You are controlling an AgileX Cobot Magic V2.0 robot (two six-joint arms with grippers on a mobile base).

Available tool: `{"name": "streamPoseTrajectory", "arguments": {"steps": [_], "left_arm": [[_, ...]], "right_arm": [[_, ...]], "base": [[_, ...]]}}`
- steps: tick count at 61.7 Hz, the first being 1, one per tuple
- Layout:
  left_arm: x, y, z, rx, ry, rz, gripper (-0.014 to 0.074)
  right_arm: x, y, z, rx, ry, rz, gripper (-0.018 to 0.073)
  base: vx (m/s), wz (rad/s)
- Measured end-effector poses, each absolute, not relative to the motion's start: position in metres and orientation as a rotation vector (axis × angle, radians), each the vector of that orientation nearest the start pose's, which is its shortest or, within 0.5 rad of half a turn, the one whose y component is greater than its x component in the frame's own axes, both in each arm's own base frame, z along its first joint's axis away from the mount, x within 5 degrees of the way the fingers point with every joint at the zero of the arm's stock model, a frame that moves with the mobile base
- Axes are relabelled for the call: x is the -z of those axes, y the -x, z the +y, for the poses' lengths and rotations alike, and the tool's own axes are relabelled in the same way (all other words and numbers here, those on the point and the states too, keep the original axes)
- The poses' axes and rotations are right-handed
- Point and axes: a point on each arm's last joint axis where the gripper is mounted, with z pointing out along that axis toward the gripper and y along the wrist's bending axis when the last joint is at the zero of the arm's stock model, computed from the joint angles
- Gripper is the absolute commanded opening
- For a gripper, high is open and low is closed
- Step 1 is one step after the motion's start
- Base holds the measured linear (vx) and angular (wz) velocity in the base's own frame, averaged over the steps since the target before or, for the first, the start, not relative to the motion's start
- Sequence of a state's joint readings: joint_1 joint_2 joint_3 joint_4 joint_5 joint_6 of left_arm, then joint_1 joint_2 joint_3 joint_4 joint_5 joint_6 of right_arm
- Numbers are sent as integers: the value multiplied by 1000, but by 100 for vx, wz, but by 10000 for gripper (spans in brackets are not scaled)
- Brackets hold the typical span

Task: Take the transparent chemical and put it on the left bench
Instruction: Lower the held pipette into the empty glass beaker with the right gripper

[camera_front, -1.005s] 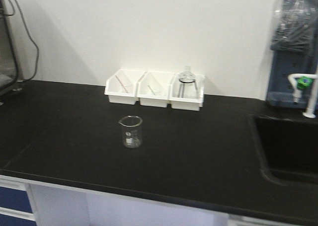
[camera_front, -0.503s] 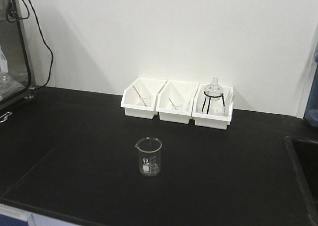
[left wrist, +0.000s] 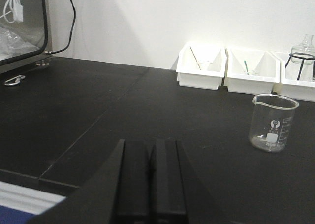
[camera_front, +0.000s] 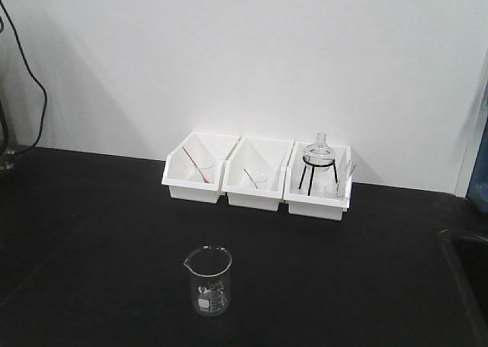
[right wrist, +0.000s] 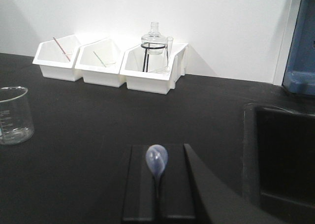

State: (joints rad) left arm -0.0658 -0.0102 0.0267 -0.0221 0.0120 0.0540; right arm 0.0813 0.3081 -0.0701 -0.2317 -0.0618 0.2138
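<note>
We pinch a thin spoon-like tool in our R gripper [right wrist: 158, 184], fingers narrow, bulb fwd; L gripper [left wrist: 152, 150] fingers together, empty.

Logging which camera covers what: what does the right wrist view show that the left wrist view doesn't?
Only the right wrist view: a thin spoon-like tool, held in the right end effector, and the sink. Only the left wrist view: the shut, empty left end effector and a black cable. Both: the beaker, the three white bins and the flask on its stand.
</note>
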Motion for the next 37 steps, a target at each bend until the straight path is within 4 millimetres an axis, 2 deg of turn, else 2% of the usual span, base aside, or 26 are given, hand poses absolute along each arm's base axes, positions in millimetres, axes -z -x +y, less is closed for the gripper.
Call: {"name": "streamPoseTrajectory", "arguments": {"steps": [37], "left_arm": [[-204,-57,-4,27,-74,1510,-3]], "right_arm": [[-224,-84,9,-68,97,1623,-6]], "base": [[10,-4]]}}
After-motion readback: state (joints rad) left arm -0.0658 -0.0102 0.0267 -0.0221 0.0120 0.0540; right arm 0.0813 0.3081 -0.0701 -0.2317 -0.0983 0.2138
